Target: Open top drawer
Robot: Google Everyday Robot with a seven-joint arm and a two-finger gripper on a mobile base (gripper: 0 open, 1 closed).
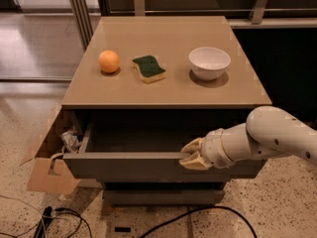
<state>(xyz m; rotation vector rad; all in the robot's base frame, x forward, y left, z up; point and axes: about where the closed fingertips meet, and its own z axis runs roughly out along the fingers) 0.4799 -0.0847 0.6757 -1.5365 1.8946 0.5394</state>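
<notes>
Nearest, the top drawer [124, 167] juts partly out from under the near edge of the tabletop [168, 90], its long front panel running parallel to that edge. The gripper [192, 154] sits on the panel's upper lip, below the near right corner, opening over the lip with one finger inside the box and one on the face. The pull should run straight off the near edge, square to the panel. Farther back stand an orange [109, 61], a sponge [149, 68] and a bowl [209, 62].
</notes>
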